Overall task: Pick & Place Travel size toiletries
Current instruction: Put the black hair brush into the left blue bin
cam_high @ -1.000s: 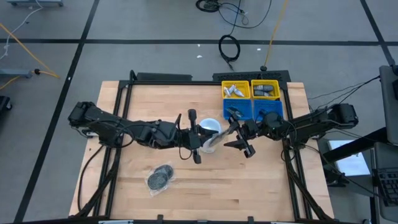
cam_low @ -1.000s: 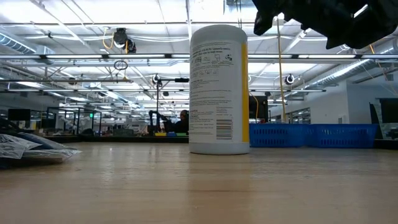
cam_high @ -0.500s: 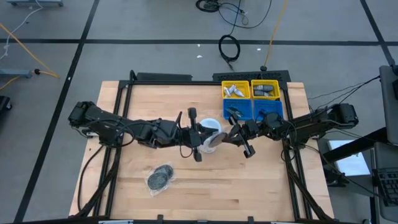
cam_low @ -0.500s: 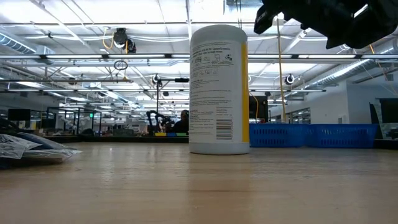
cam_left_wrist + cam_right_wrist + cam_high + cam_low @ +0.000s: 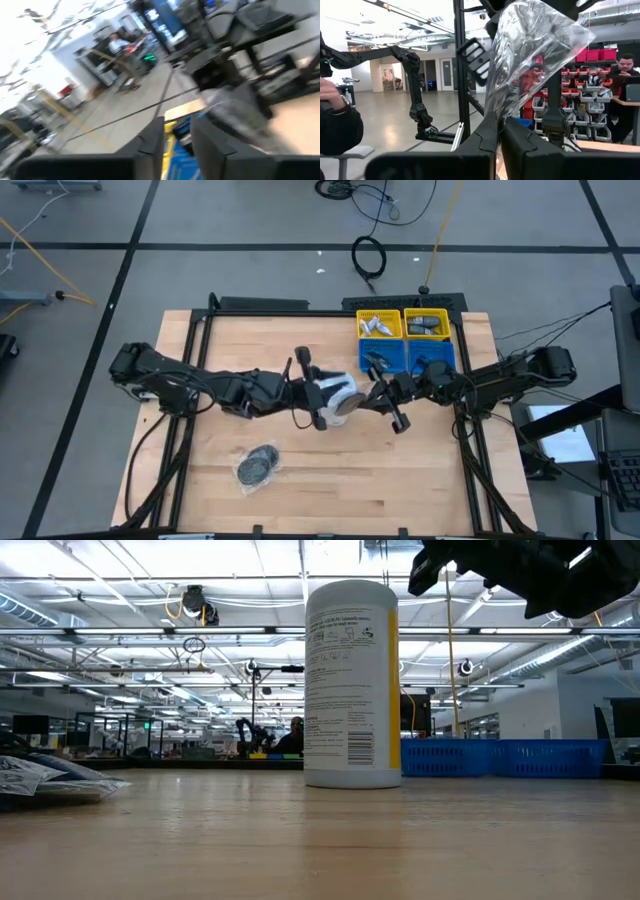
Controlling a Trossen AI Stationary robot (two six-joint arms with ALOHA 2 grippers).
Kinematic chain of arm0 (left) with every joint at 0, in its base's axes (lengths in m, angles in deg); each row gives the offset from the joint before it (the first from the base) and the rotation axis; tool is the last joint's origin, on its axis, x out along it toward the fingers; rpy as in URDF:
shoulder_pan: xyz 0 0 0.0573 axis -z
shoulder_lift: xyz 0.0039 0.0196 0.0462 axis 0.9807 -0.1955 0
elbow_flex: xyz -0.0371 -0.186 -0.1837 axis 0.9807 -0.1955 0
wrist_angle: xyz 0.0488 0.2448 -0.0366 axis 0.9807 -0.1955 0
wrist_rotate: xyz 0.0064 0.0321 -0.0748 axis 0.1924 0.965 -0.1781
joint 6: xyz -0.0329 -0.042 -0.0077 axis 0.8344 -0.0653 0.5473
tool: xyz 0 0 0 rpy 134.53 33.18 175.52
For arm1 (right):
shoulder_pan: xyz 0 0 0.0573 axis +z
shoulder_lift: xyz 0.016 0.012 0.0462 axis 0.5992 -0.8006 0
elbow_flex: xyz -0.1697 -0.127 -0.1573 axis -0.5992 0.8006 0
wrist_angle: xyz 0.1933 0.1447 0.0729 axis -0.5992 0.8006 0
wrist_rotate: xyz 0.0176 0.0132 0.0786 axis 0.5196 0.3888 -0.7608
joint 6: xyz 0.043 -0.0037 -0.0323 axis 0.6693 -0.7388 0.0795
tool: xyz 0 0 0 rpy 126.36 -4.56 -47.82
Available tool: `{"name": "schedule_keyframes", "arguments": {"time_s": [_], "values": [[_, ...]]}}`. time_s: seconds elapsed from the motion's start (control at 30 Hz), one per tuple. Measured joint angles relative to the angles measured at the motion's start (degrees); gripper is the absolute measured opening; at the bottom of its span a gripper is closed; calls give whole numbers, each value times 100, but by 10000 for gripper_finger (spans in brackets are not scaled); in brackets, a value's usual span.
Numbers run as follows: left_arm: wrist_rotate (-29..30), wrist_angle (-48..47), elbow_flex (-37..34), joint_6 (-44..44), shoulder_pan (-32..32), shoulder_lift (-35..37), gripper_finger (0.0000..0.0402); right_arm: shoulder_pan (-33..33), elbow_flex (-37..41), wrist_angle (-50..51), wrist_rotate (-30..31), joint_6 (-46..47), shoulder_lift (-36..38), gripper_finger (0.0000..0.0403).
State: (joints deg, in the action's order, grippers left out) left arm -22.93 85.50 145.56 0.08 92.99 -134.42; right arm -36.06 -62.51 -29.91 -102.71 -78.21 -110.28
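Counter (image 5: 420, 470): white tub (image 5: 338, 385) standing at frame centre, both arms meeting beside it. Right end effector (image 5: 368, 400) is pinching a clear-wrapped toiletry (image 5: 530, 55) by its wrapper; left end effector (image 5: 318, 392), part-open, is hovering alongside. Risk: wrapper slipping from the thin pinch, or snagging the left fingers; further wrapped discs (image 5: 258, 465) lying lower left.

Over the table's middle, our right gripper (image 5: 372, 395) has closed from about half open onto the clear wrap of a disc (image 5: 532, 55), handed across from the left gripper (image 5: 318, 392). The left gripper, shut a second ago, has turned at the wrist and parted its fingers a little, so the wrapped disc now hangs pinched in the right gripper's fingers (image 5: 487, 135).
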Motion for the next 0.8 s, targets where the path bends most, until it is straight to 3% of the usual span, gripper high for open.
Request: {"name": "schedule_keyframes", "arguments": {"time_s": [0.1, 0.27, 0.37, 0.6, 0.8], "values": [[555, -28, 0, -26, 14, 89, 134, 0, 0, -14, 1, -2, 10, 1], [2438, -231, -4, -57, 223, 288, 179, -46, 0, 58, 8, -22, 80, 1], [2940, -701, 2, 186, 306, 451, 189, -145, 0, 356, 242, -50, 260, 1], [2893, -2667, 0, 1826, 501, 703, 181, -342, 2, 1424, 1111, -413, 795, 0], [2265, -4271, -2, 3289, 640, 801, 165, -571, 4, 2519, 1926, -632, 1376, 0]]}}
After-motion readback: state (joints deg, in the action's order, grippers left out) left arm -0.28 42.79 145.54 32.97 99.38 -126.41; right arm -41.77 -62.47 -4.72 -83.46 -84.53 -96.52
